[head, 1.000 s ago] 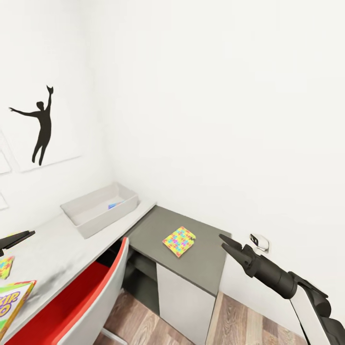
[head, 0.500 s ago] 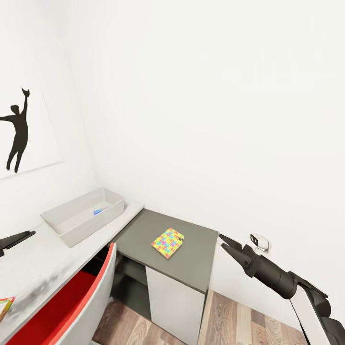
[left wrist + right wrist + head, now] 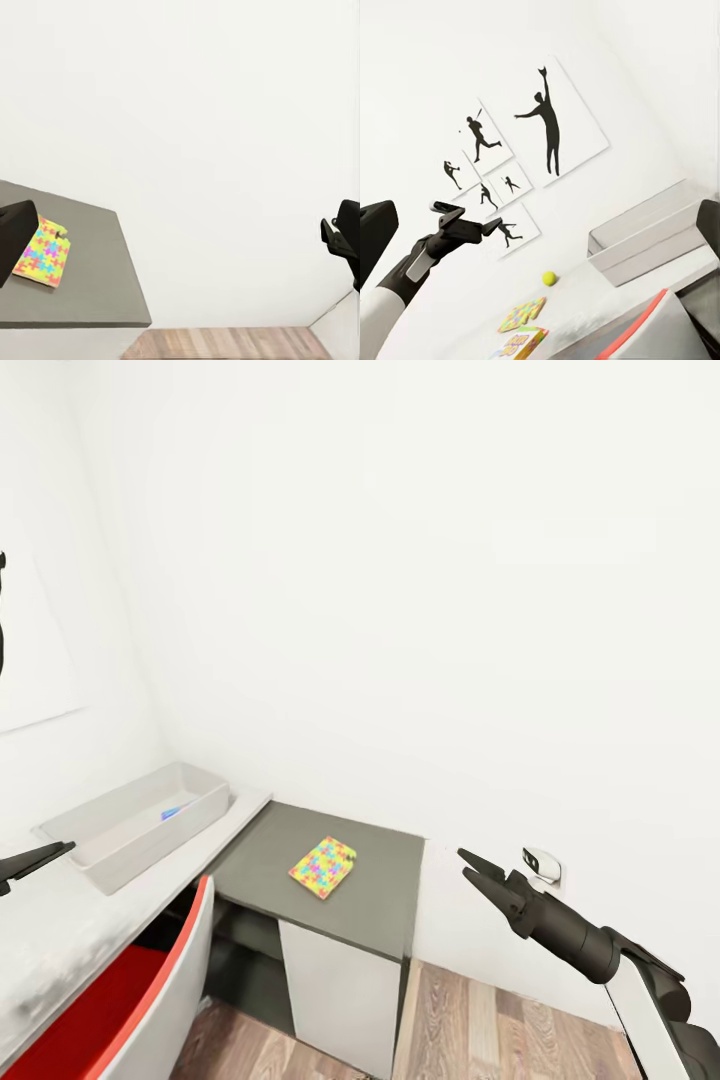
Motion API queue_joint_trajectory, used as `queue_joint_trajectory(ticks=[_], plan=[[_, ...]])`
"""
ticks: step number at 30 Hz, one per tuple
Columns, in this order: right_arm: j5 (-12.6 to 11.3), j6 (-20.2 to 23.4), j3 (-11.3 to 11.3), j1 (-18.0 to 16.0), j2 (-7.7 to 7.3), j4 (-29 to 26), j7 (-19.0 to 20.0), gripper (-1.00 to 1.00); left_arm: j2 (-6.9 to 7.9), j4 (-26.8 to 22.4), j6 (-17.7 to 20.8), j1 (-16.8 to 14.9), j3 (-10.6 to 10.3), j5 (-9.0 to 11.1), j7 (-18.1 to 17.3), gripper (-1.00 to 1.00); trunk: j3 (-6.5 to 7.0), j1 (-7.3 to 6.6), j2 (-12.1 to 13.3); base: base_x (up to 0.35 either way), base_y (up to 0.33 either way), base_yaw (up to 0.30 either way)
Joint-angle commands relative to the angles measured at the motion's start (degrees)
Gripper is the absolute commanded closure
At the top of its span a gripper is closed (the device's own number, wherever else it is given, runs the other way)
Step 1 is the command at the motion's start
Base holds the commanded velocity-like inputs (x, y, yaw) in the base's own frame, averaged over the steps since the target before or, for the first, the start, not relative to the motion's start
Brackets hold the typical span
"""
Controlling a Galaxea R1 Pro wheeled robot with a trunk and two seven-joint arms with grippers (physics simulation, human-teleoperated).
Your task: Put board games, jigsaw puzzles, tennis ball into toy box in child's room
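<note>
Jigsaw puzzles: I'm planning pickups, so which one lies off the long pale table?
The jigsaw puzzle on the dark grey cabinet; the other puzzle lies on the pale table near the tennis ball.

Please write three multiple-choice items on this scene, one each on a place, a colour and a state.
1. Where does the jigsaw puzzle lie?
A. on the dark-grey cabinet top
B. inside the toy box
C. on the wood floor

2. What colour is the inside of the chair at the table?
A. blue
B. red
C. green

3. How are the fingers of the right claw?
A. shut on the puzzle
B. shut on a ball
C. apart, holding nothing

Answers:
1 A, the head view shows the bright sheet flat on the cabinet top, apart from the toy box.
2 B, the chair shell is white outside and red inside.
3 C, the two dark fingers spread in open air in front of the white wall.
</note>
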Motion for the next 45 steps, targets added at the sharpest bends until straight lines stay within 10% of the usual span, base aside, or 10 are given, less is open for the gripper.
queue_joint_trajectory(ticks=[1, 45], plan=[[-0.31, 0.46, -0.01, -0.03, -0.01, 0.03, 0.04, -1.0, 0.0, 0.0, 0.62, 0.0, 0.02, -0.06, -0.26, -1.0, 0.04, 0.0, -0.04, -0.169, 0.0, -0.212], [-0.35, 0.38, -0.12, -0.03, -0.01, -0.03, -0.3, -1.0, -0.03, 0.03, 0.61, 0.0, -0.19, -0.15, -0.26, -1.0, 3.02, 0.0, -0.04, -0.062, 0.0, -0.209]])
